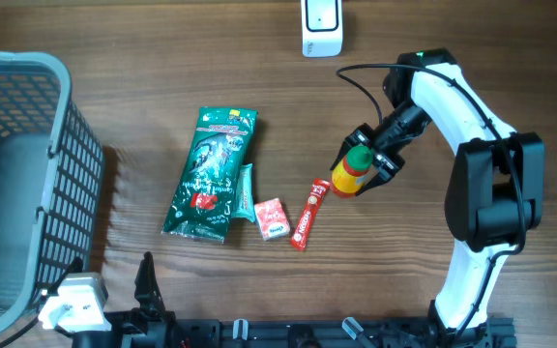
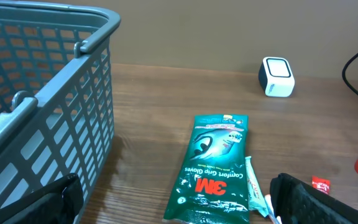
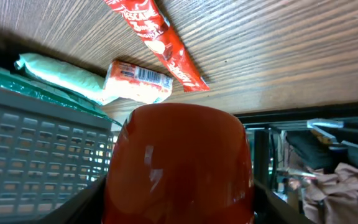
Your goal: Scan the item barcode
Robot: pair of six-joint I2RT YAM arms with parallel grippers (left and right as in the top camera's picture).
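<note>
The right gripper (image 1: 365,164) is clamped on the bottle (image 1: 347,181), right of the desk's (image 1: 162,58) middle. Its fingers sit on either side of the bottle near the green cap, and the red body points away toward the near-left. In the right wrist view the bottle fills the frame between the fingers, so no barcode of its own shows there. That grip probably leaves the label free to be turned toward a reader.

The scanner (image 1: 322,27) stands at the far edge, well apart from the bottle. Judging by that gap, the bottle must be carried toward the far edge and rolled until its code faces the scanner's window.

The other goods lie in a loose row at mid-desk, likely waiting their turn. They are the glove pack (image 1: 209,174), a pale tube (image 1: 247,190) along its right side, a small packet (image 1: 272,218) and a red sachet (image 1: 308,215). The sachet lies just beside the bottle's base; whether they touch is unclear.

The basket (image 1: 66,126) stands at the left edge, presumably for scanned goods. The left gripper (image 1: 145,282) hangs at the near-left corner with its fingers spread wide and holding nothing.
</note>
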